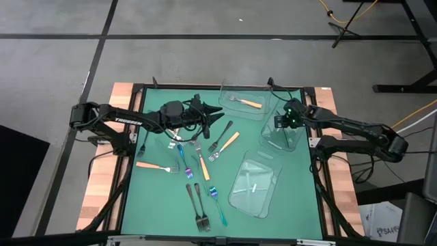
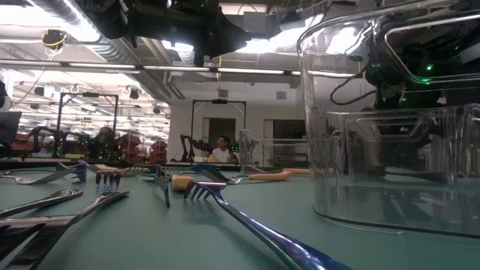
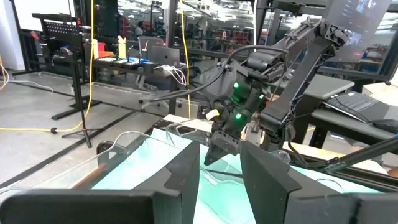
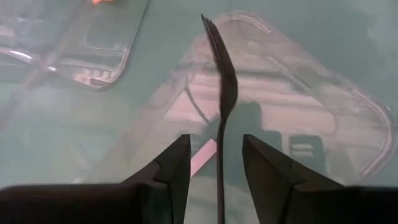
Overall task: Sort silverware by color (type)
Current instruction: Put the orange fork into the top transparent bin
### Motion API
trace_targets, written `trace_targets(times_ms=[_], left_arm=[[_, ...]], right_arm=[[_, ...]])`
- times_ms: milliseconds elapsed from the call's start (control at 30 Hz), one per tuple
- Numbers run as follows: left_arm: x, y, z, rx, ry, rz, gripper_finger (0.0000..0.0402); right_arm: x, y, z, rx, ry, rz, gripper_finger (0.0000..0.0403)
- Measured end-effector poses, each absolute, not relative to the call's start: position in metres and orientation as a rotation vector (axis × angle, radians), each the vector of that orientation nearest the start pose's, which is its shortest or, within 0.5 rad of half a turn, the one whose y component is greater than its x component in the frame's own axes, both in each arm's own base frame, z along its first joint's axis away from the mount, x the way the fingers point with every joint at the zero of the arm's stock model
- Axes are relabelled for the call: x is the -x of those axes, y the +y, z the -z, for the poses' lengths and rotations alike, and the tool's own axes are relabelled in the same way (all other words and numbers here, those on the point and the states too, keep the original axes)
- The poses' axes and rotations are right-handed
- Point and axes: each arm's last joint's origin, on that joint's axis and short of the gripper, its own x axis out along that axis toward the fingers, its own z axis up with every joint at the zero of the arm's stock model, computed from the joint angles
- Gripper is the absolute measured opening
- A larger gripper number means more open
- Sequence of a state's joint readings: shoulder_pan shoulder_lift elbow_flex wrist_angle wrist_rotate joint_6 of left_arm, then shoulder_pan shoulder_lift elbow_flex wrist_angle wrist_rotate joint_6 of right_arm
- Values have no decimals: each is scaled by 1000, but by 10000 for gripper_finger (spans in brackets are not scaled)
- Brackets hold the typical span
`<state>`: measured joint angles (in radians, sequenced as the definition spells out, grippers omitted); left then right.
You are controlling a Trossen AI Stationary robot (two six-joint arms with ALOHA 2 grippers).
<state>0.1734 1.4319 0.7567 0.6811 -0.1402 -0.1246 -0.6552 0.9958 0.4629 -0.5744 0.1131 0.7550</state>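
My right gripper (image 4: 214,165) hangs open, tipped steeply down, over a clear tray (image 1: 292,140) at the mat's right. A dark fork (image 4: 222,81) lies lengthwise between its fingers with a gap on each side, tines pointing away over the tray's floor. The handle's near end is hidden under the gripper. My left gripper (image 1: 217,116) is held level above the mat's far middle, open and holding nothing (image 3: 221,180). Orange-handled forks (image 1: 158,166), blue-teal forks (image 1: 217,200) and dark forks (image 1: 198,208) lie flat on the green mat. One orange fork (image 1: 247,102) lies in the far tray (image 1: 229,92).
A third clear tray (image 1: 256,183) lies on the mat's near right. In the low view a blue fork (image 2: 247,225) stretches toward the front, and a clear tray wall (image 2: 390,157) fills the right. A wooden table border (image 1: 102,178) frames the mat.
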Motion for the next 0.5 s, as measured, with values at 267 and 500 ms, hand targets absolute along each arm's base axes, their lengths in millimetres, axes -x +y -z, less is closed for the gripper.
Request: trace_targets(times_ms=[267, 500], left_arm=[[-303, 57, -259, 123, -25, -313, 110], [-303, 57, -258, 124, -15, -313, 110]], right_arm=[[-121, -97, -178, -935, 702, 1059, 136], [-115, -91, -199, -928, 528, 962, 136]])
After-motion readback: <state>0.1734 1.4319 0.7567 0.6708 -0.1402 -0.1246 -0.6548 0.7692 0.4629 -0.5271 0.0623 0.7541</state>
